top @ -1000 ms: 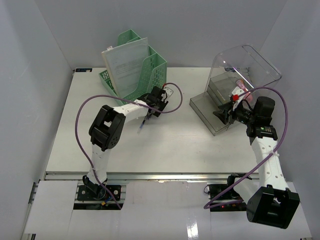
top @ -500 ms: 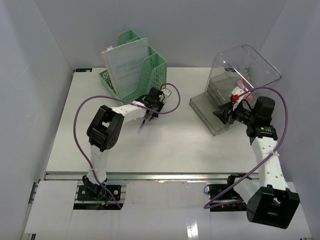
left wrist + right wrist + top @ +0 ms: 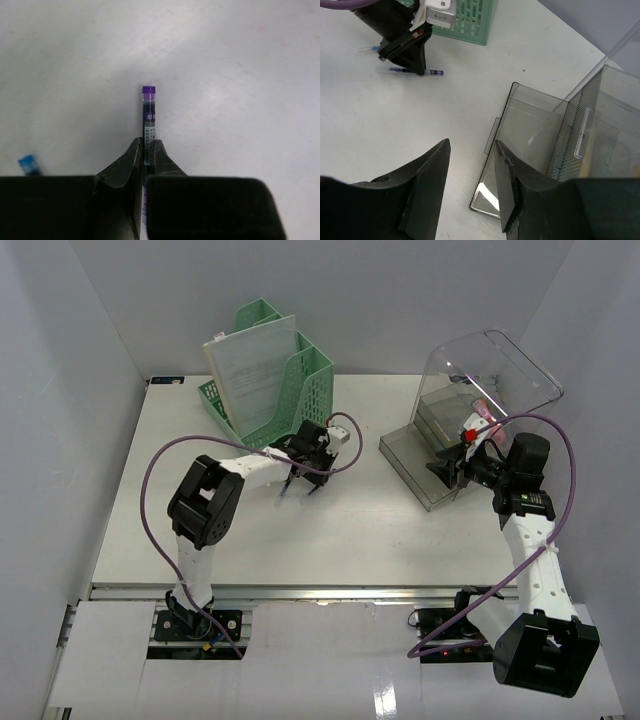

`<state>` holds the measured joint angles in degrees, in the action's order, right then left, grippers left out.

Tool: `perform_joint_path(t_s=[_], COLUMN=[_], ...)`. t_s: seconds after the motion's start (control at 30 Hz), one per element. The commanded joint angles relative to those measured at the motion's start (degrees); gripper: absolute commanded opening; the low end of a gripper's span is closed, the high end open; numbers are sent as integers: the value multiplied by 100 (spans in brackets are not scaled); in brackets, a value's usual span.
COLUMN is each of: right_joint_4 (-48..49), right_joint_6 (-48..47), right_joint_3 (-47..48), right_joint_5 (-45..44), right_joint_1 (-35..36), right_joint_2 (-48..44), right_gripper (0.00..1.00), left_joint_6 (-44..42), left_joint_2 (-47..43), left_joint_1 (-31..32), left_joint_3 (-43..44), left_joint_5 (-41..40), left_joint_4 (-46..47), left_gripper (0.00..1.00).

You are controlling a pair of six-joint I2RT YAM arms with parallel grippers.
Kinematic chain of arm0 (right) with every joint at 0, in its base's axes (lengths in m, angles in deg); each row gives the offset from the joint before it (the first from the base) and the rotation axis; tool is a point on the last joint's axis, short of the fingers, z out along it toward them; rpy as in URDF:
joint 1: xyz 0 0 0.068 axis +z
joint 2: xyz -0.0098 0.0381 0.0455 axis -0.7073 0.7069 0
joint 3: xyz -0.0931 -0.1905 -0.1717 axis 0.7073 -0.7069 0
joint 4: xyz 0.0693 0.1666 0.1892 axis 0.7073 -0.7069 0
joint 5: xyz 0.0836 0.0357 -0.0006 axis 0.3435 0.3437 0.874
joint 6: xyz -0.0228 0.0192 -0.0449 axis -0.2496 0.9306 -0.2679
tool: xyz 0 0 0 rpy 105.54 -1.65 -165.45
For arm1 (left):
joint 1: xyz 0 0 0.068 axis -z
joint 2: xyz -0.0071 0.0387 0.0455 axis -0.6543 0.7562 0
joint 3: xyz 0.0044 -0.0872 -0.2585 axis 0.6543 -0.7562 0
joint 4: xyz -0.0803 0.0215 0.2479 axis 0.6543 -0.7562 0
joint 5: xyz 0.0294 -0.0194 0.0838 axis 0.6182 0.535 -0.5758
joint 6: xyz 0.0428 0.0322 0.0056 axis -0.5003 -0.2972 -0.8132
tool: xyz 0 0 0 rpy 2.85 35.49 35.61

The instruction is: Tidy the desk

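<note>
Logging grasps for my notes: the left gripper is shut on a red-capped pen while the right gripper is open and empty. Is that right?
Not quite: the cap of the pen is purple, not red, as the left wrist view shows. The rest holds: the left gripper is shut on the pen, and the right gripper is open and empty.

White desk [image 3: 350,530] w/ green organizer [image 3: 310,390], clear box [image 3: 410,462], blue pen [image 3: 366,49].

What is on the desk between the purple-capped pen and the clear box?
Only bare desk separates purple-capped pen and clear box, per right wrist view.
</note>
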<state>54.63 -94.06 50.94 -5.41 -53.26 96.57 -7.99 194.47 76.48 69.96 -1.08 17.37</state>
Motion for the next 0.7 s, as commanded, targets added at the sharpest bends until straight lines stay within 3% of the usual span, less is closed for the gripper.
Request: perform_joint_path(t_s=[0.0, 0.23, 0.43, 0.67], right_joint_4=[14, 31, 83, 289], right_joint_6=[-18, 12, 198, 503], right_joint_3=[22, 25, 51, -5], right_joint_5=[26, -29, -241, -473], right_joint_1=[-5, -58, -158, -339], right_joint_2=[-44, -79, -122, -280], right_gripper=[47, 47, 46, 45], left_joint_6=[1224, 4014, 6658, 7750], left_joint_2=[-950, -1254, -85, 1570], left_joint_1=[104, 104, 173, 510], left_joint_3=[-360, -1055, -878, 1273], left_joint_5=[1518, 2651, 2712, 2134], left_joint_4=[531, 3219, 5672, 5742], left_gripper=[0, 0, 0, 0])
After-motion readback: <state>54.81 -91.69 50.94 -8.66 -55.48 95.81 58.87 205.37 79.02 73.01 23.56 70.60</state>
